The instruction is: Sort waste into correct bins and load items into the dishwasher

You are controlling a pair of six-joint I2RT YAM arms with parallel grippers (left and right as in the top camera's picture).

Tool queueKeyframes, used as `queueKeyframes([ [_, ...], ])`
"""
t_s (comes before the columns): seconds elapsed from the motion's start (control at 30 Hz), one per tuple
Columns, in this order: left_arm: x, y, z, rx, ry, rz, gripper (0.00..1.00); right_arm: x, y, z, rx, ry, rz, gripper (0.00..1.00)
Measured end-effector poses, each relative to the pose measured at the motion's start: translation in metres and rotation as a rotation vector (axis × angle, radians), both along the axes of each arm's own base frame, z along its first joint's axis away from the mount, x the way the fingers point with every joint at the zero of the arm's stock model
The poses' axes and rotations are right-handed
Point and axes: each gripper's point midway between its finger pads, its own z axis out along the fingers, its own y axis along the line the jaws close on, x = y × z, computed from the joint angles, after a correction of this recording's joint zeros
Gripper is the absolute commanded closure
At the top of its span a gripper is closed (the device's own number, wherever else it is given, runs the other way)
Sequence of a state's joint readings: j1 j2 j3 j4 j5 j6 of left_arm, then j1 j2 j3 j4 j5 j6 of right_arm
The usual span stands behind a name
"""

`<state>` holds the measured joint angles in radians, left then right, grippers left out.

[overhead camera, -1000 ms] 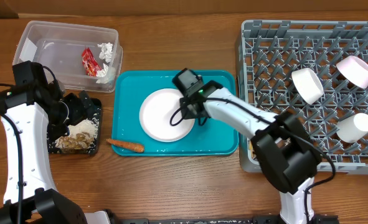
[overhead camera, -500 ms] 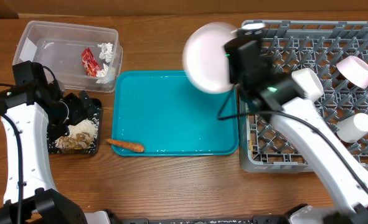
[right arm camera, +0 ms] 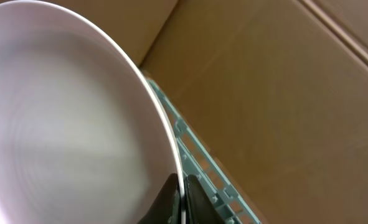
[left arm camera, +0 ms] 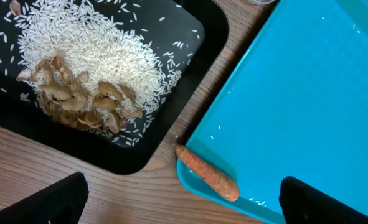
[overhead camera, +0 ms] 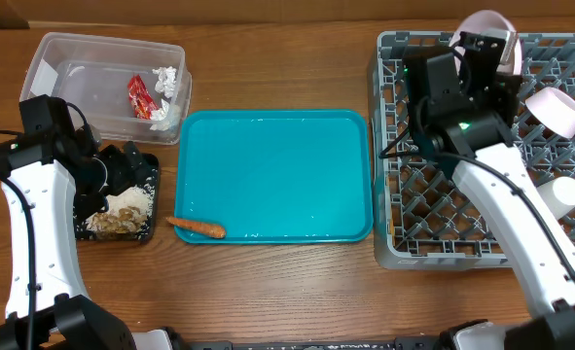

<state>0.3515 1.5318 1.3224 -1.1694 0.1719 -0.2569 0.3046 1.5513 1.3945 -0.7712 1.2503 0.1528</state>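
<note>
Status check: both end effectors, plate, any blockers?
Right end effector shut on plate rim, plate tilted up over dish rack far side. Left end effector open near carrot on teal tray edge. No blockers visible.

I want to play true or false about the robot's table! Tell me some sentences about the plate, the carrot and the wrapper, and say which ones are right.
1. The right hand grips the white plate by its rim. True.
2. The carrot piece is in the black tray. False: it lies on the corner edge of the teal tray, beside the black tray.
3. The red wrapper is inside the clear tub. True.
4. The white plate sits on the teal tray. False: it is held up above the dish rack.
5. The left hand squeezes the carrot piece. False: it is open, holding nothing.
</note>
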Motion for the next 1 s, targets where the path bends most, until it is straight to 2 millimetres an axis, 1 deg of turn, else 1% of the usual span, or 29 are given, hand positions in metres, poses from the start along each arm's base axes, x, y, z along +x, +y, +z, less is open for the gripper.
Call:
queueKeyframes([
  [0.27, 0.001, 0.0, 0.0, 0.001, -0.004, 0.0, 0.0, 0.019, 0.011, -0.07, 0.018, 0.174, 0.041, 0.96],
  [0.37, 0.001, 0.0, 0.0, 0.001, -0.004, 0.0, 0.0, 0.023, 0.016, -0.089, 0.022, 0.225, 0.056, 0.96],
  [0.43, 0.001, 0.0, 0.0, 0.002, -0.004, 0.0, 0.0, 0.027, 0.024, -0.101, 0.027, 0.247, 0.071, 0.96],
  [0.5, 0.001, 0.0, 0.0, 0.002, -0.005, 0.0, 0.0, 0.029, 0.034, -0.107, 0.031, 0.253, 0.092, 0.96],
  [0.73, 0.001, 0.0, 0.0, 0.001, -0.004, 0.0, 0.0, 0.027, 0.07, -0.106, 0.01, 0.252, 0.173, 0.96],
  [0.77, 0.001, 0.0, 0.0, 0.001, -0.002, 0.0, 0.0, 0.026, 0.074, -0.106, 0.003, 0.259, 0.183, 0.95],
  [0.87, 0.0, 0.0, 0.0, 0.0, 0.0, 0.0, 0.0, 0.018, 0.086, -0.108, -0.012, 0.286, 0.207, 0.84],
  [0.93, 0.0, 0.0, 0.0, 0.0, 0.001, 0.0, 0.0, 0.011, 0.094, -0.112, -0.007, 0.312, 0.226, 0.78],
  [1.0, 0.0, 0.0, 0.0, 0.0, 0.001, -0.001, 0.0, 0.006, 0.1, -0.117, 0.009, 0.332, 0.241, 0.76],
])
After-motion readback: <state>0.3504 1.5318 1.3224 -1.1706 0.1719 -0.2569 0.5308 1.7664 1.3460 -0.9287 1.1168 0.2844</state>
